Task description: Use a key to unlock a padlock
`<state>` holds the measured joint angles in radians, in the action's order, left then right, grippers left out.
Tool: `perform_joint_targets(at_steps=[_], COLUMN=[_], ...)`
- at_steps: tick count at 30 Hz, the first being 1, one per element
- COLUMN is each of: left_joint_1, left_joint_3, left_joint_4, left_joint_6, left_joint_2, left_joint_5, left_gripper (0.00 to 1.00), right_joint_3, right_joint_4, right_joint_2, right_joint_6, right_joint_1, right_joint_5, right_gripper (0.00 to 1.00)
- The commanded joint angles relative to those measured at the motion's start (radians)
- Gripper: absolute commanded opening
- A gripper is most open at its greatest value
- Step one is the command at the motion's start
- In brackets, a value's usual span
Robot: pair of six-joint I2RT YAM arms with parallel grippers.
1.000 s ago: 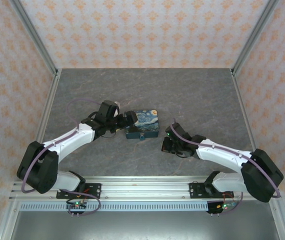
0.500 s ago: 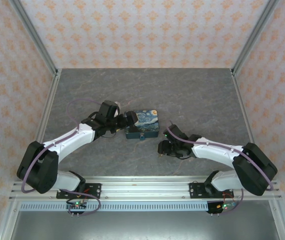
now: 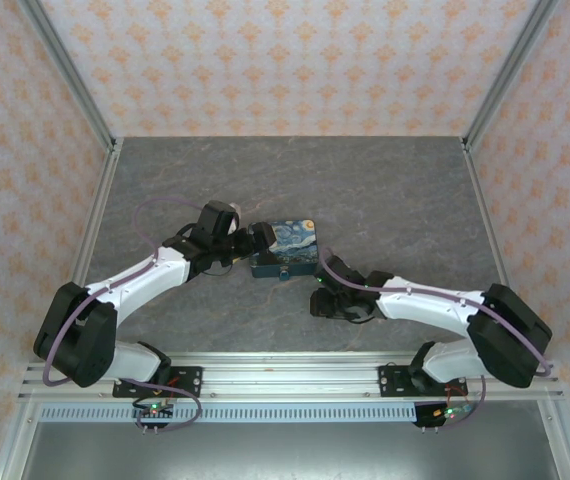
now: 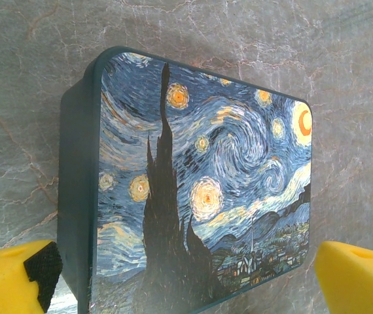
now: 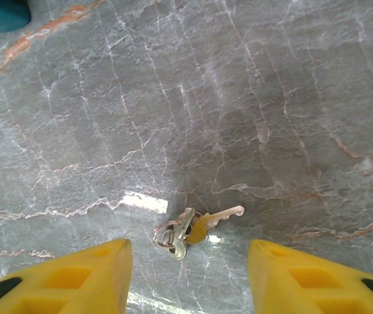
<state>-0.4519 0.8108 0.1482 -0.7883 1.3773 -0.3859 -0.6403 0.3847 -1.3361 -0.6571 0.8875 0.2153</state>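
Jaws of R gripper (image 5: 190,278) stood apart, nothing clamped. Its yellow fingers (image 5: 75,275) framed the key (image 5: 203,229), which lay flat on the table (image 5: 271,98) just ahead & btwn them, on a small ring w/ a 2nd key. Neither finger touched it. A sec earlier, top view had this gripper shut & further right. Since then the jaws opened & the arm swung left, toward the key. Prob. meaning: lining up to pick the key, approach nearly done, pinch not yet made, so unlocking hadn't begun. Key is thin & flat on stone, so the pinch looked fiddly; the ring could snag or help.

L gripper (image 4: 183,288) was fully spread, straddling the tin box (image 4: 199,183) w/o clamping it. One black pad sat just beside the dark blue side; the other finger stood apart from the far edge. No change there over the sec. Tin box lay flat mid-table, painted face up, well apart from the key. It prob. needs bracing before any key goes in.
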Motion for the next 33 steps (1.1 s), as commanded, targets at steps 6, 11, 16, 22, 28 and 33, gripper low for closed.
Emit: perform_joint_targets(at_steps=[6, 11, 16, 22, 28, 33], left_joint_1=[-0.006, -0.006, -0.005, -0.006, -0.006, -0.006], left_joint_3=[0.013, 0.012, 0.012, 0.013, 0.014, 0.014], left_joint_4=[-0.005, -0.008, -0.01, -0.01, -0.012, -0.012], left_joint_6=[-0.005, -0.005, -0.005, -0.002, -0.005, -0.006], left_joint_2=[-0.009, -0.006, 0.002, 0.003, 0.007, 0.004], left_joint_5=[0.002, 0.003, 0.002, 0.004, 0.003, 0.004], left_gripper=[1.0, 1.0, 1.0, 1.0, 1.0, 1.0], right_joint_3=[-0.079, -0.096, -0.096, -0.087, -0.091, -0.09], right_joint_4=[-0.001, -0.005, -0.024, -0.04, 0.003, 0.005], right_joint_2=[-0.052, -0.096, -0.146, -0.158, -0.153, -0.148], right_joint_6=[0.043, 0.064, 0.066, 0.07, 0.091, 0.091], right_joint_1=[0.005, 0.005, 0.005, 0.009, 0.017, 0.018], right_joint_5=[-0.053, -0.044, -0.015, 0.017, -0.009, -0.022], right_gripper=[0.47, 0.47, 0.46, 0.4, 0.31, 0.25])
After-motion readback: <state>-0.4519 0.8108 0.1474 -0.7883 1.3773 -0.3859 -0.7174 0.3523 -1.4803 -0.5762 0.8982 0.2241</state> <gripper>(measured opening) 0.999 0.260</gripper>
